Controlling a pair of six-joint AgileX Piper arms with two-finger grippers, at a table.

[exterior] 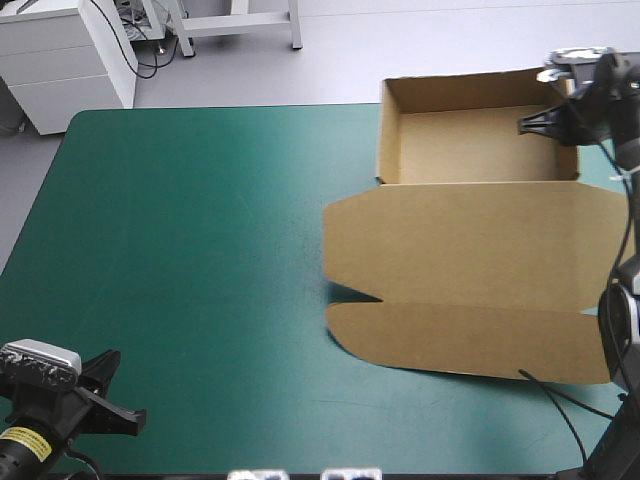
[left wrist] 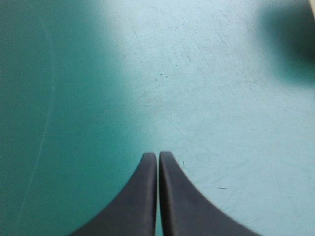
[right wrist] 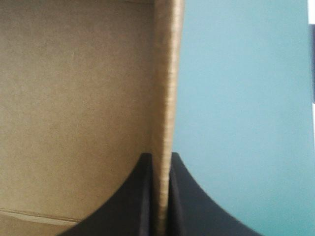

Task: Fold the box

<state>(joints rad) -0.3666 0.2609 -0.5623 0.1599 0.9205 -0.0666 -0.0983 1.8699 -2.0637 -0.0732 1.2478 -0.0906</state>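
The brown box (exterior: 470,250) lies at the table's right as an open tray with its walls up at the far side and its lid flat toward the near edge. My right gripper (exterior: 545,122) is at the tray's right wall, shut on it: the wall's top edge (right wrist: 166,98) runs between the two black fingers (right wrist: 140,196), the tray's floor on one side and teal-green cover on the other. My left gripper (exterior: 125,420) hovers low over the near left corner of the table, shut and holding nothing (left wrist: 158,162), only bare cover ahead of it.
The teal-green table (exterior: 200,250) stretches bare from the box to the left edge. A white cabinet (exterior: 60,60) stands beyond the far left corner. The box's lid reaches close to the right edge of the table.
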